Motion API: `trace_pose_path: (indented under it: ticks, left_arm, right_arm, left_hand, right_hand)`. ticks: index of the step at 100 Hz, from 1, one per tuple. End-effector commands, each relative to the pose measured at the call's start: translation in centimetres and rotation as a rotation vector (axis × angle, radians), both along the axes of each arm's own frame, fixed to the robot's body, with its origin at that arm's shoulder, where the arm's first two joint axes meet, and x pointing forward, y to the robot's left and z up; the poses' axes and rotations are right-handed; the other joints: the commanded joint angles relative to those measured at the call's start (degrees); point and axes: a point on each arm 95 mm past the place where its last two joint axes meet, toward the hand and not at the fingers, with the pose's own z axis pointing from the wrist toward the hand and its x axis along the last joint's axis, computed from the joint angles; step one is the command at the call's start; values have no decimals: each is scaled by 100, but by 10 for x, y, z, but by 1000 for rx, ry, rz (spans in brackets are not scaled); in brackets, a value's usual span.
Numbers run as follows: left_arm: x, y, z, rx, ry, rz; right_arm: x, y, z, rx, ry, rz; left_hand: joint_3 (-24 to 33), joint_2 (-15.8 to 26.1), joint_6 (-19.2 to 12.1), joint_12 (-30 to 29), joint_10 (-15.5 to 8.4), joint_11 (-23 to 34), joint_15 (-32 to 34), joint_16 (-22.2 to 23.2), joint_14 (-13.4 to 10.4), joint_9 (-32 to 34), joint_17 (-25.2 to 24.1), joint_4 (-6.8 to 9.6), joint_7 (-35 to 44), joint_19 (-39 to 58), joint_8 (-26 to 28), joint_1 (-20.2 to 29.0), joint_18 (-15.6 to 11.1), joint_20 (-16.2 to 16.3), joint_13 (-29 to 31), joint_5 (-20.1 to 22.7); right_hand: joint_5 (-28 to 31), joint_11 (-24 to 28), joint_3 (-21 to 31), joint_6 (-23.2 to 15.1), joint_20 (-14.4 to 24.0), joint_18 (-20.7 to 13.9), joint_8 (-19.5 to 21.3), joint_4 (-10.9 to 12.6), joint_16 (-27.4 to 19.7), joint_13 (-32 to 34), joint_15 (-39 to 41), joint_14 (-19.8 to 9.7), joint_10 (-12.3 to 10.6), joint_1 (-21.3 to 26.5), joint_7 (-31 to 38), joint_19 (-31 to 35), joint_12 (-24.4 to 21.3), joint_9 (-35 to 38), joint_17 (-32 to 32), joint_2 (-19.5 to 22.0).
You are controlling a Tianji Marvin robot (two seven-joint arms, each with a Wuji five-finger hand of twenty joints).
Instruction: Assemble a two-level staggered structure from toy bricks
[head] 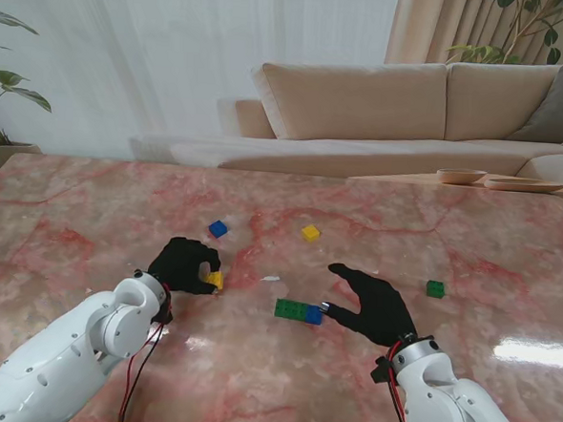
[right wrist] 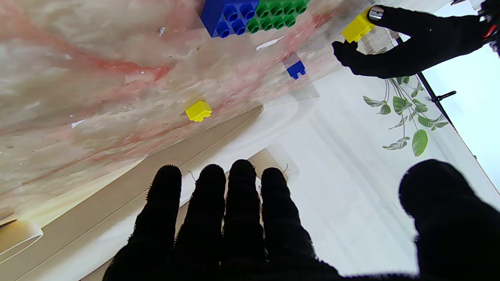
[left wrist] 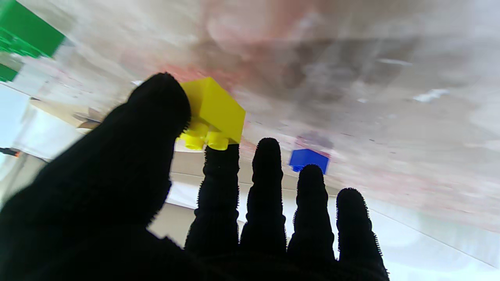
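Observation:
My left hand (head: 184, 265) is shut on a yellow brick (head: 216, 280), pinched between thumb and index finger (left wrist: 218, 171); the brick (left wrist: 215, 111) sits studs up, at or barely off the table. A long green brick (head: 292, 309) lies in the middle with a blue brick (head: 313, 314) joined to its right end. In the right wrist view both bricks, blue (right wrist: 228, 13) and green (right wrist: 279, 15), show side by side. My right hand (head: 376, 303) is open just right of them, its thumb tip by the blue brick.
Loose on the marble table (head: 90, 209) farther from me are a small blue brick (head: 218, 228) and a second yellow brick (head: 311, 233). A small green brick (head: 435, 288) lies to the right of my right hand. A sofa stands beyond the far edge.

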Motion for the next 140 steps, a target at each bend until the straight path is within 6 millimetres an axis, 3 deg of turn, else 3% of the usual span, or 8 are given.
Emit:
trace_pose_path:
  ticks: [1, 62, 140]
  left_arm:
    - [-5, -16, -3, -21, 0, -34]
    - [-8, -68, -25, -15, -46, -157]
    - [-6, -94, -37, -34, -41, -216]
  right_arm:
    - [-3, 1, -5, 3, 20, 1]
    - [-6, -3, -7, 12, 24, -21]
    - [-7, -7, -7, 14, 33, -30]
  left_hand:
    - [382, 259, -799, 64, -99, -85, -103, 3, 109, 130, -42, 12, 462, -30, 187, 206, 93, -40, 51, 743]
    - [426, 280, -914, 88, -99, -83, -105, 22, 91, 24, -51, 31, 466, -186, 268, 231, 75, -98, 12, 656]
    - [501, 5, -1031, 74, -120, -122, -147, 21, 85, -111, -63, 11, 494, -395, 281, 231, 82, -56, -35, 438]
  right_hand:
    - [65, 30, 60, -99, -108, -75, -59, 113, -17, 55, 11, 0, -85, 40, 22, 58, 111, 38, -33, -75]
    - [82, 35, 79, -106, -115, -75, -66, 108, -15, 54, 11, 0, -97, 47, 38, 49, 125, 62, -52, -89]
    - [96, 34, 84, -117, -127, -94, -80, 104, -25, 54, 8, -20, -109, 61, 49, 42, 138, 77, -43, -77]
